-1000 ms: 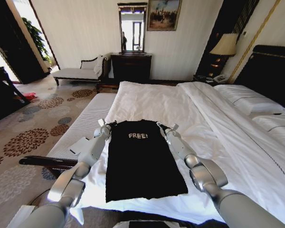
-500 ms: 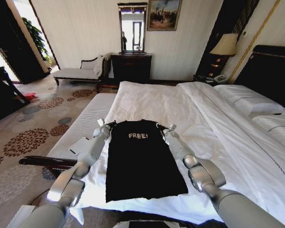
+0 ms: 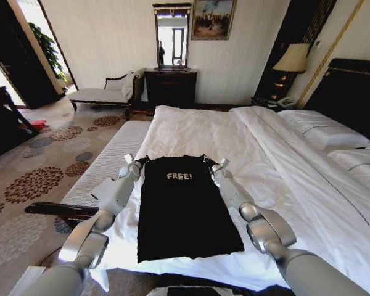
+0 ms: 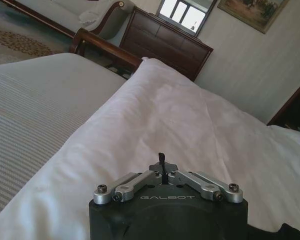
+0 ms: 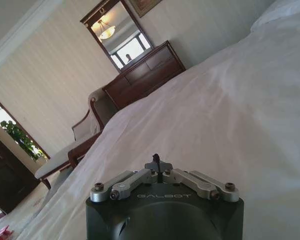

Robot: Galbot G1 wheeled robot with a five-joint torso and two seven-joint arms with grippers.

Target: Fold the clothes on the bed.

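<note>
1. One black T-shirt (image 3: 182,206) lies flat on the bed (image 3: 234,139), near the foot edge closest to the robot, with white "FREE!" lettering on the chest and the collar end pointing away from the robot.
2. Its sleeves are tucked in, so the shirt forms one long narrow rectangle.
3. Two grippers sit at the far corners of the shirt: the left gripper (image 3: 137,161) at the left shoulder corner, the right gripper (image 3: 211,163) at the right shoulder corner.
4. In the left wrist view the left gripper (image 4: 162,167) has its fingers drawn together on a thin dark sliver, apparently the shirt's edge.
5. In the right wrist view the right gripper (image 5: 157,164) shows the same: fingers pressed close on a small dark piece of cloth.
6. One white duvet (image 3: 308,179) covers the bed to the right of the shirt.
7. Two pillows (image 3: 324,132) lie by the dark headboard (image 3: 351,92).
</note>
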